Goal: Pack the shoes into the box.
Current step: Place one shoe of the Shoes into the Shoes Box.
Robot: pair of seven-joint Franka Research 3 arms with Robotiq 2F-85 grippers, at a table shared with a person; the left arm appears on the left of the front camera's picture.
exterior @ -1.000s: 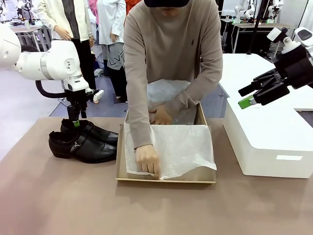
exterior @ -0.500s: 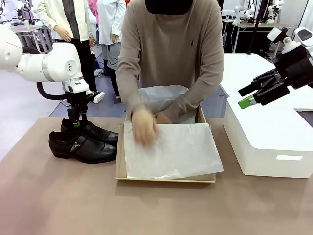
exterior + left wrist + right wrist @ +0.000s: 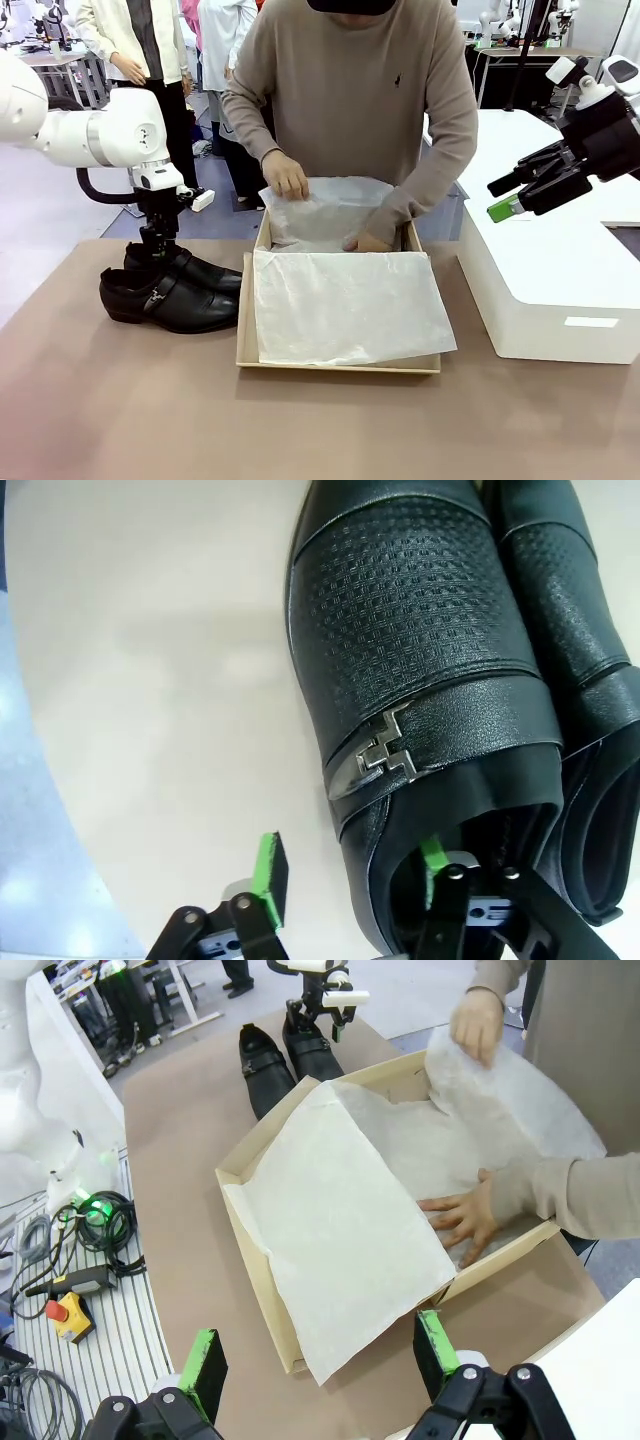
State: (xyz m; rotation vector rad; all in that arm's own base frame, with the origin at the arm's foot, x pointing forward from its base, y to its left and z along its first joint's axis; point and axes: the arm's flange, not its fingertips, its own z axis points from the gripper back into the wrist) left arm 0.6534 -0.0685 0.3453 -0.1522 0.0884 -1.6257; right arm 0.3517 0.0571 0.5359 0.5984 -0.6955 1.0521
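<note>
Black shoes (image 3: 170, 298) beside the box (image 3: 245, 340) — left jaws straddling one.

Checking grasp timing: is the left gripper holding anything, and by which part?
Nothing yet: left gripper straddles the shoe's opening rim, one finger inside, outer pad clear of the leather.

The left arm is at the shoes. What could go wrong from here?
1. The jaws of the left gripper straddle only one side wall of the far shoe at its opening; so thin a hold may let it tilt or slip when lifted.
2. The person's hands are at the tissue paper in the box, so a carried shoe could meet them.
</note>
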